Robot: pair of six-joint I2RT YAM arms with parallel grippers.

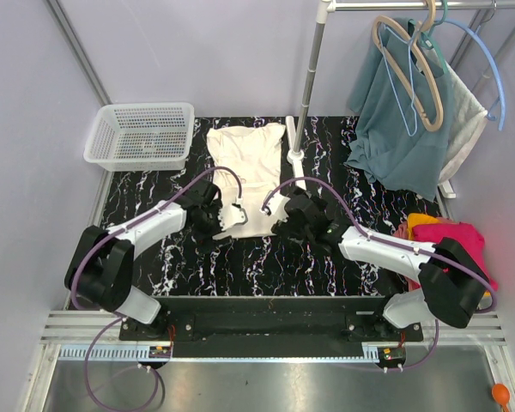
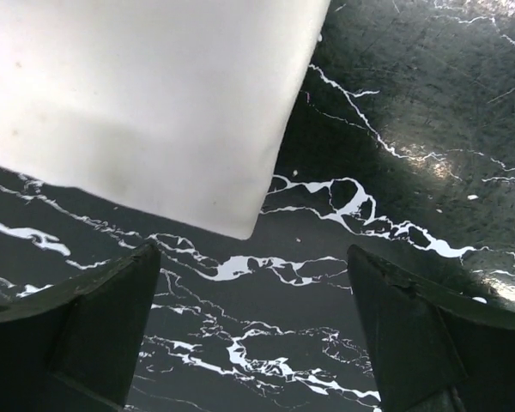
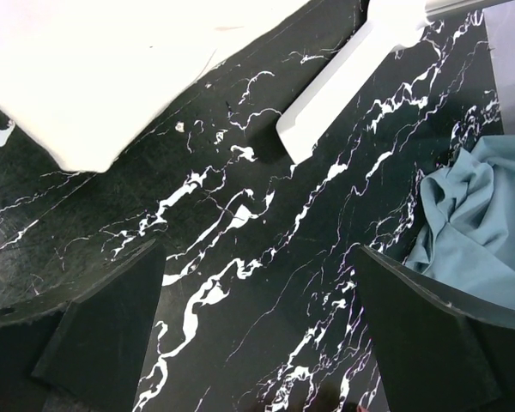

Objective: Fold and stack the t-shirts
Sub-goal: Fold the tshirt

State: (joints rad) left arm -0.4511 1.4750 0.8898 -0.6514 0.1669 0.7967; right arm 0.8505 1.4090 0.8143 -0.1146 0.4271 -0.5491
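White mesh basket (image 1: 139, 137) at far left — cream t-shirt (image 1: 245, 163) outside, beside it

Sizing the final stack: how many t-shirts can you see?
3. The cream t-shirt lies flat in the middle; the orange t-shirt and magenta t-shirt sit piled at the right, partly behind the right arm. Others may hide underneath.

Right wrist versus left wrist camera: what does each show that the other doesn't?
Only right wrist: the white rack foot, the teal garment and the right fingers. Only left wrist: the left fingers, spread apart. Both: the cream t-shirt lying ahead of open fingers on the black marble table, nothing gripped.
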